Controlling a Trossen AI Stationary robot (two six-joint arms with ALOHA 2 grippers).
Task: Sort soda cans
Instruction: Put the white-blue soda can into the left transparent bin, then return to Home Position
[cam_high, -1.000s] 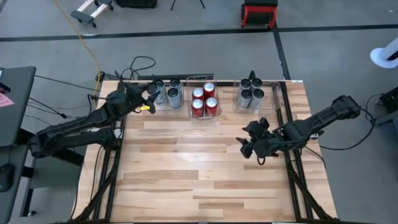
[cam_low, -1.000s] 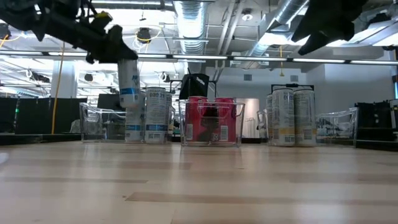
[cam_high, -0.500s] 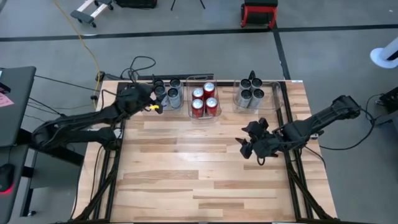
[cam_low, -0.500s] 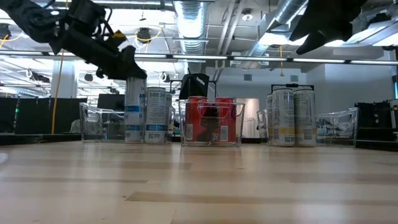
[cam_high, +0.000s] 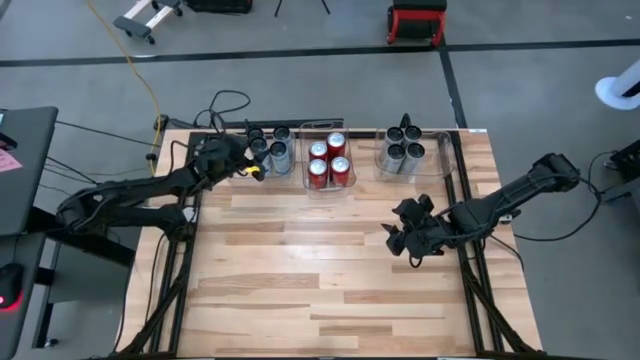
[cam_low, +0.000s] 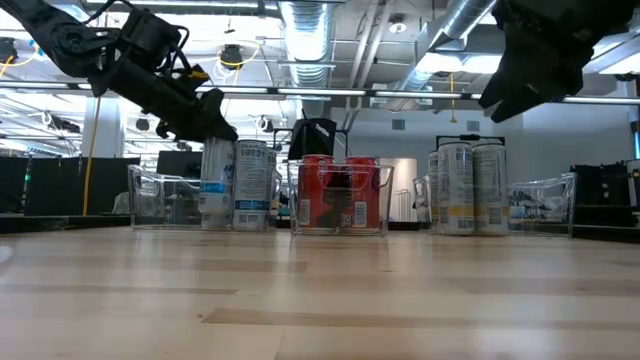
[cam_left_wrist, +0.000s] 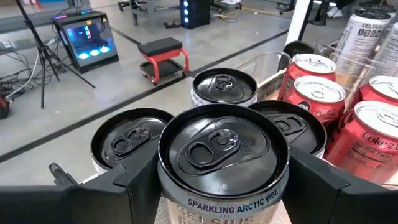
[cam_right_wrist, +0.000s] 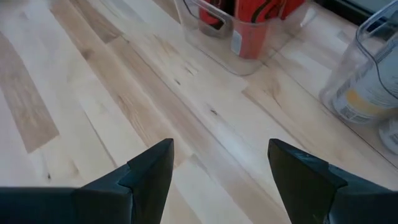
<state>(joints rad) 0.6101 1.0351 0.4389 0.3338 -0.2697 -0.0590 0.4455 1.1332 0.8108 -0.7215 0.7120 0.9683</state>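
Bins (cam_high: 345, 183) with sorted soda cans (cam_high: 328, 160), left gripper (cam_left_wrist: 217, 180) clasping one

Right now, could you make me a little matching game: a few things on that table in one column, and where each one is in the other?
Things:
1. red cans
2. dark-topped can
3. right tool
4. pale cans

Places:
A. in the right bin
B. over bare wood, empty
C. in the middle bin
D. between the left tool's fingers, in the left bin

Pairs: 1-C, 2-D, 3-B, 4-A
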